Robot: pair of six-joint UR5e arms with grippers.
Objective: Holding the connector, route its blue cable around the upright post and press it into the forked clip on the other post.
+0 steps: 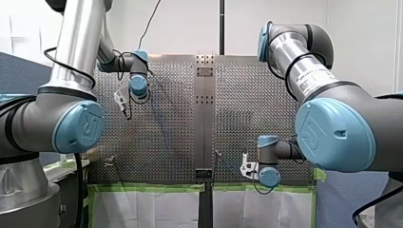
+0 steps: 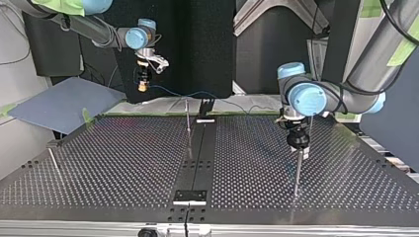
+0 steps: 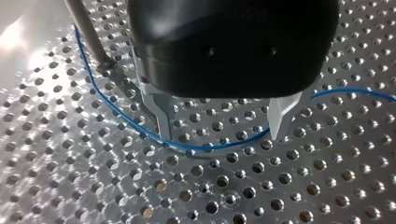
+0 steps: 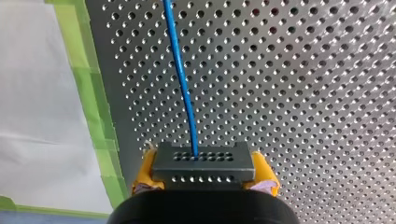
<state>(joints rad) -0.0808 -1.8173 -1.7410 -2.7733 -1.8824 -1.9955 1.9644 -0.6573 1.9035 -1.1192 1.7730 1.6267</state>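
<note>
Over the perforated table (image 3: 70, 177), my right gripper (image 4: 204, 175) clamps its yellow pads (image 4: 145, 168) on the connector (image 4: 203, 161), blue cable (image 4: 182, 84) running straight ahead, while my left gripper (image 3: 222, 135) hangs spread wide, holding nothing, the cable lying just under its tips and curving past the upright post (image 3: 88, 32) beside it. Routing looks to be the step in hand: next, pinch the cable and carry it to the forked clip, which I can't pick out, minding that post so near my fingers (image 3: 161, 112).
</note>
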